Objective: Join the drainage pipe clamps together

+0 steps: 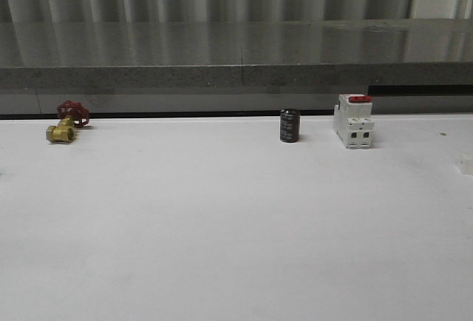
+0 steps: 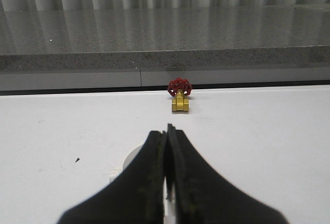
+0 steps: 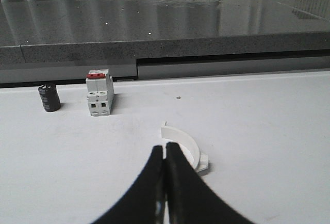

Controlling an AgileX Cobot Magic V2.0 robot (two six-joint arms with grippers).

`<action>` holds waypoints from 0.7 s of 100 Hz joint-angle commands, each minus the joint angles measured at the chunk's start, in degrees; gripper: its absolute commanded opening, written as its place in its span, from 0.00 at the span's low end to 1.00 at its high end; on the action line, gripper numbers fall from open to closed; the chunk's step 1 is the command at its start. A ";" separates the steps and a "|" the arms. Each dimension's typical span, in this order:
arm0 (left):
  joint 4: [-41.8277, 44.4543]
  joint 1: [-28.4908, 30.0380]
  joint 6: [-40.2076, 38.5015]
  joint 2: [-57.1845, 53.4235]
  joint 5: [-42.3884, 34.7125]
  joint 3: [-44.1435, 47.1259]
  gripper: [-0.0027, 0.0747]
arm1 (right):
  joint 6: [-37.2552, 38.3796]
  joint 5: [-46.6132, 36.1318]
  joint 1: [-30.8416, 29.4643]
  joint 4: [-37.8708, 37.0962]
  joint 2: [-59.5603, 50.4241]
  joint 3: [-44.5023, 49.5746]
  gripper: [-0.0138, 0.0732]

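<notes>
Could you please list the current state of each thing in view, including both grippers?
Left gripper: fingers shut, holding nothing.
Right gripper: fingers shut, holding nothing.
Clamp half by the right gripper: lying on the table, unconnected.
Clamp half by the left gripper: mostly hidden behind the fingers.
Brass valve: lying on its side.
White switch block: upright.
Black cylinder: upright.

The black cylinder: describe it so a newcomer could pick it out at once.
Look to the far edge of the white table, just below the grey stone ledge. Right of centre stand two small items side by side; the black cylinder is the left one, upright beside the white block with a red switch. It is the one dark, round object there.
</notes>
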 commanded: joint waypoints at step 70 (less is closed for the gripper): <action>1.07 -0.06 -0.43 -1.47 -4.87 2.58 0.01 | -0.39 -4.79 -0.39 0.00 -1.15 -0.91 0.08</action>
